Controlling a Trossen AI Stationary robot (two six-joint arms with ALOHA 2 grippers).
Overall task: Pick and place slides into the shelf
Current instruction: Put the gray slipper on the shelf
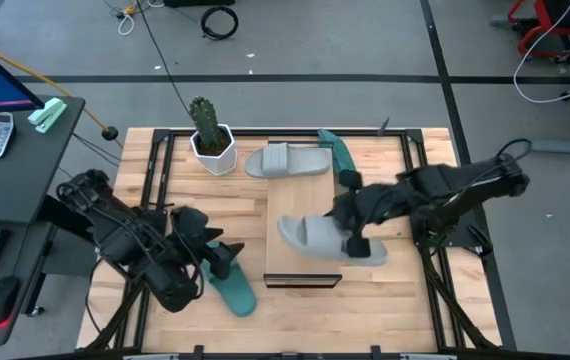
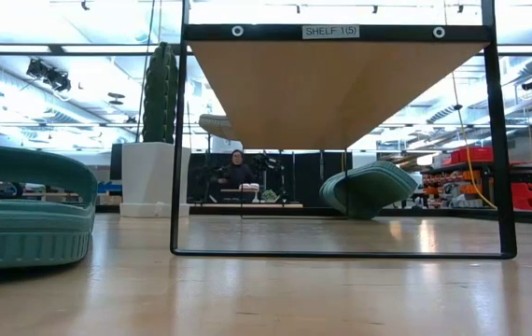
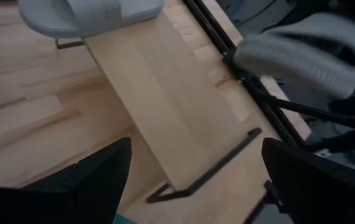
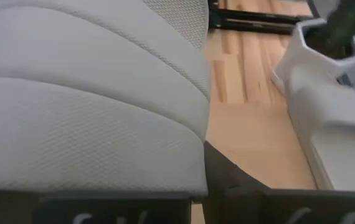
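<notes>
Right claw (image 1: 357, 243) pinches a grey slide (image 1: 315, 235); left claw (image 1: 215, 262) gapes empty.

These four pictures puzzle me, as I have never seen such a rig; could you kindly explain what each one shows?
Two dark robot arms work at a wooden table. One picture looks straight down, one looks level across the tabletop, and two come from cameras on the arms' wrists. A long light-wood shelf lies mid-table. The right gripper is shut on a grey slide over the shelf; another grey slide sits at the shelf's far end. The left gripper stands open over a teal slide on the table. A second teal slide lies near the far edge, across the shelf from a potted cactus.
</notes>
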